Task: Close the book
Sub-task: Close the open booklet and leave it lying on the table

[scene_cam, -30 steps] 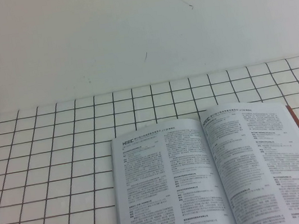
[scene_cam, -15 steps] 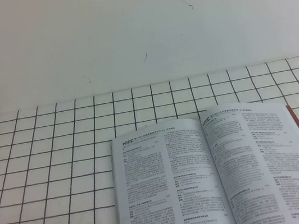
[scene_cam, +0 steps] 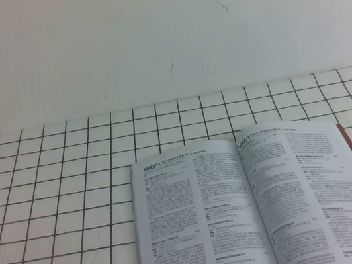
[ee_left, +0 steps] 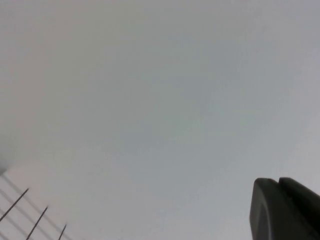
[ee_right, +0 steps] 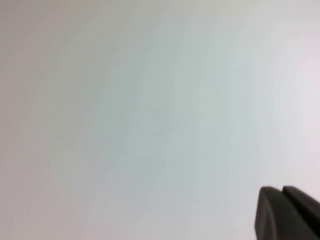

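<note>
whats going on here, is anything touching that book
Nothing is handling the book yet. It lies open on the checked table. Neither arm shows in the high view; the left gripper and right gripper show only as dark tips in their wrist views, pointed toward the wall.

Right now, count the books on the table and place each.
1. The book lies open on the checked tablecloth, near right; its near edge is cropped. Left gripper and right gripper show only in wrist views, facing wall.
</note>
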Robot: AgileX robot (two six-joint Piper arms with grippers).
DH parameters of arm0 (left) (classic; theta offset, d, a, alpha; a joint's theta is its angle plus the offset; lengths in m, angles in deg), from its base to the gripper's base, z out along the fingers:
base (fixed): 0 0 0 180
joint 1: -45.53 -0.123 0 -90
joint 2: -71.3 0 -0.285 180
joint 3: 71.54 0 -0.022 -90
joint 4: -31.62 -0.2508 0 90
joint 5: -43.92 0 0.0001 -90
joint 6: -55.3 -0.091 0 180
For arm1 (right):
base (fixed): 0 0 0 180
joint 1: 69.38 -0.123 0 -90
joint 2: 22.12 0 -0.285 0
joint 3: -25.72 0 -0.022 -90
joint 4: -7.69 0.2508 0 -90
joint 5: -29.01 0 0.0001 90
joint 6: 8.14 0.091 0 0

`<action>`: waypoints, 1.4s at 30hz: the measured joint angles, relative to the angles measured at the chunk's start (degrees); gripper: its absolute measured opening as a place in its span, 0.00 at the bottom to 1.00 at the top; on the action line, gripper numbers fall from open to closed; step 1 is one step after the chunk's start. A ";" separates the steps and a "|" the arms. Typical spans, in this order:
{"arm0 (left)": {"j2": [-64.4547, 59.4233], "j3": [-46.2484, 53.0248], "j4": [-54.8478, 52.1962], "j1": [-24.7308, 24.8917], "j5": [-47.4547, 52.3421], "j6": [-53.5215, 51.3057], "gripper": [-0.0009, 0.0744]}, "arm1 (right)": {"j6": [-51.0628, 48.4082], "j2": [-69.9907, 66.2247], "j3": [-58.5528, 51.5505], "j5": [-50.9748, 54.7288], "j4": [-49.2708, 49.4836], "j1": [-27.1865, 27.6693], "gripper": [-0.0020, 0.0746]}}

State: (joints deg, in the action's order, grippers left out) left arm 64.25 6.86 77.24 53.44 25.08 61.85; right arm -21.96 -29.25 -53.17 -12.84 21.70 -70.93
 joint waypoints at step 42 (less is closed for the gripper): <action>-41.39 -39.81 -38.54 0.00 48.09 5.69 0.01 | 2.01 -49.56 54.29 82.97 -2.89 0.00 0.02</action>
State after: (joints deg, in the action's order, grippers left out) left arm 22.86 -32.94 38.71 53.44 73.17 67.55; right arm -19.95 -78.82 1.12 70.13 18.82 -70.93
